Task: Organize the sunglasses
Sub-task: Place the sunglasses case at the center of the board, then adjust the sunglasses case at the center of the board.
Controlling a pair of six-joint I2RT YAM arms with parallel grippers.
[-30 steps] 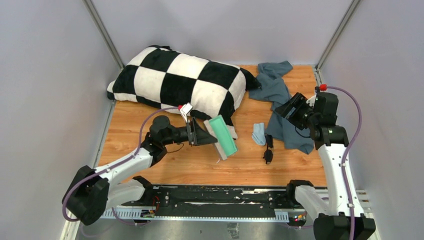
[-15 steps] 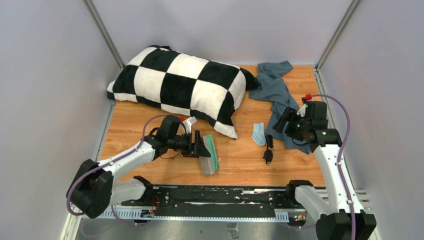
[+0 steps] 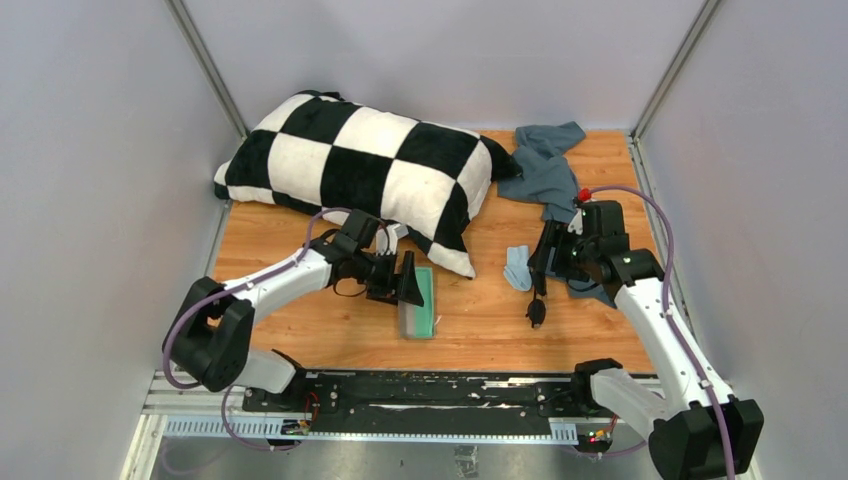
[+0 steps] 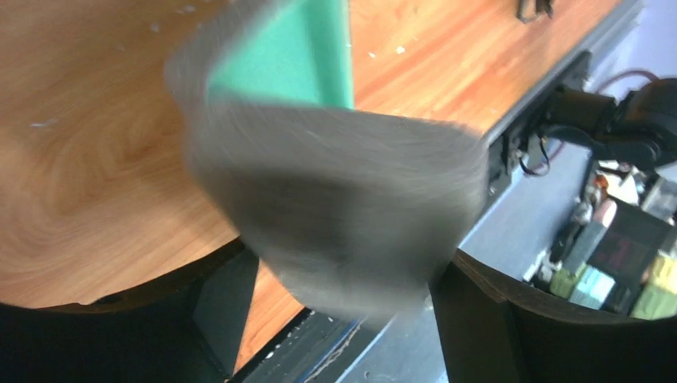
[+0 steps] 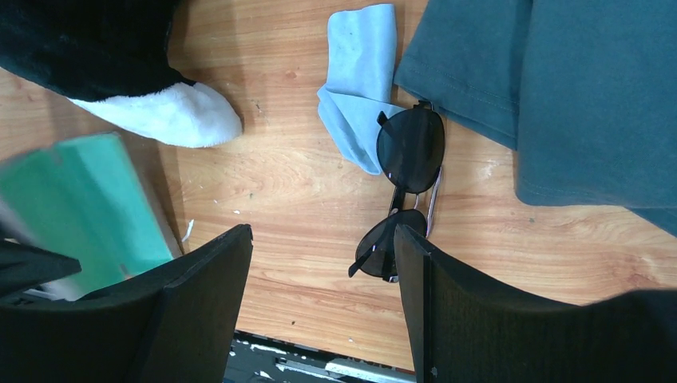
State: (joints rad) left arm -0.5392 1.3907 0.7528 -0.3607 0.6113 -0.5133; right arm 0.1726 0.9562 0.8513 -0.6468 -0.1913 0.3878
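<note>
The black sunglasses lie folded on the wooden table, right of centre, one lens touching a light-blue cloth. In the right wrist view the sunglasses sit just beyond the tip of the right-hand finger. My right gripper hangs open over bare wood beside them, holding nothing. My left gripper is open over a grey case with a green lining. That case fills the left wrist view, blurred, its open green side facing away.
A large black-and-white checked pillow lies at the back left, its white corner near the case. A grey-blue garment is crumpled at the back right, under the right arm. The black base rail runs along the near edge.
The left arm has brought the case down and toward the near edge, turning it lengthwise. The right gripper has swung left and lower, from over the garment to beside the sunglasses.
</note>
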